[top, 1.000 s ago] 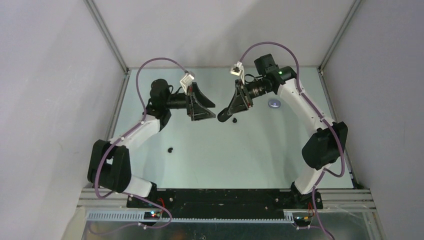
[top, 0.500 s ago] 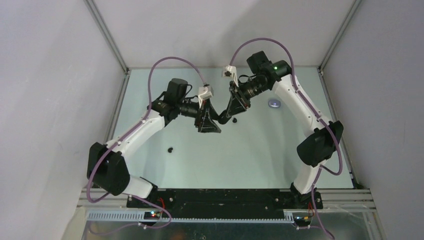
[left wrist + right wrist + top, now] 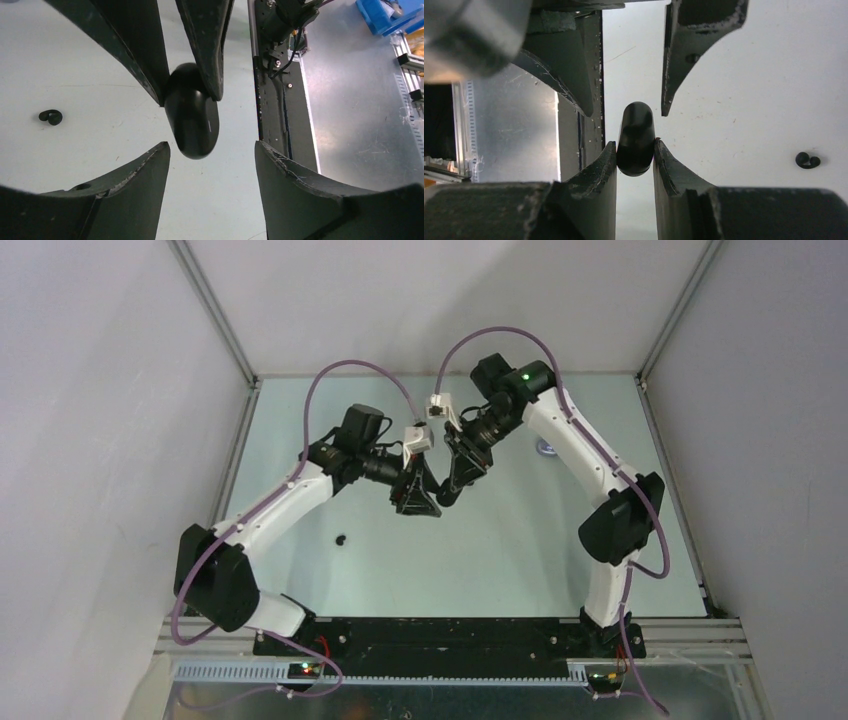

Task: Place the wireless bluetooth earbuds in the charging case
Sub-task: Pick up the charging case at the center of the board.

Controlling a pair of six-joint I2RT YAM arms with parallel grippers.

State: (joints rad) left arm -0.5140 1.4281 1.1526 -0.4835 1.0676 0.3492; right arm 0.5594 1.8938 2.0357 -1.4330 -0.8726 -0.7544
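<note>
A pale green table [image 3: 520, 550] filled the floor of a booth shut in by plain grey walls [image 3: 100, 390], with bare metal posts [image 3: 215, 315] running up at the back corners. Seen from overhead, a single black earbud [image 3: 342, 538] lay alone on the table at about 8 o'clock from its centre, well apart from both arms. A small pale lilac object [image 3: 546, 450] sat at about 2 o'clock, half hidden behind the right arm and too small to identify. The two arms met tip to tip just toward 12 o'clock of the centre. The right pincer [image 3: 635, 145] was clamped on a glossy black case [image 3: 192, 120], a rounded pill shape gripped by its flat sides, held above the table with its free end poking out past the fingertips. The left pincer [image 3: 211, 146] faced it with its fingers apart, one on either side of that free end, and a gap showed on both sides.
</note>
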